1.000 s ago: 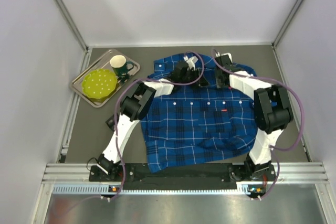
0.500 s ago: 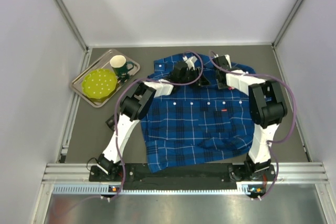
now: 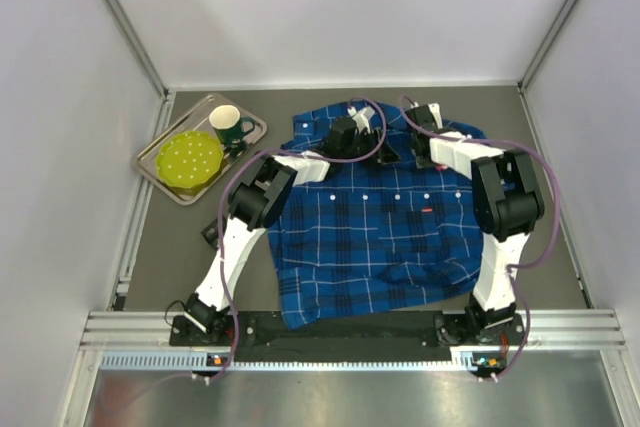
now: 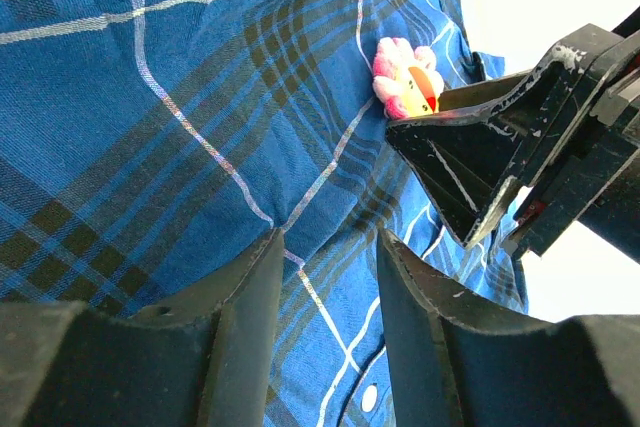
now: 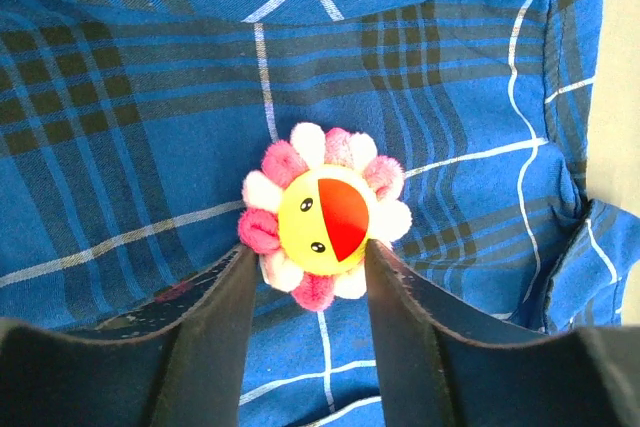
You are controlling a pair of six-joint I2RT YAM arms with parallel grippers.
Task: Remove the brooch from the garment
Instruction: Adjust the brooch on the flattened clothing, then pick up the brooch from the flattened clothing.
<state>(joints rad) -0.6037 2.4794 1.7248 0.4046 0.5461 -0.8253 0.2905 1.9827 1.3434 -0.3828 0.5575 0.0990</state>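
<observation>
Risk: the shirt lifts along with the brooch

My right gripper (image 5: 308, 250) straddles the pink-petalled plush flower brooch (image 5: 325, 215) on the far side of the blue plaid cotton shirt (image 5: 130, 77), but I can't tell if it grips. My left gripper (image 4: 330, 237) hangs spread beside it, so unanchored cloth could drag along.

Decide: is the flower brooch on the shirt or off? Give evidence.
On. The brooch lies flat against the shirt, with the right end effector fingers flanking its lower petals.
</observation>
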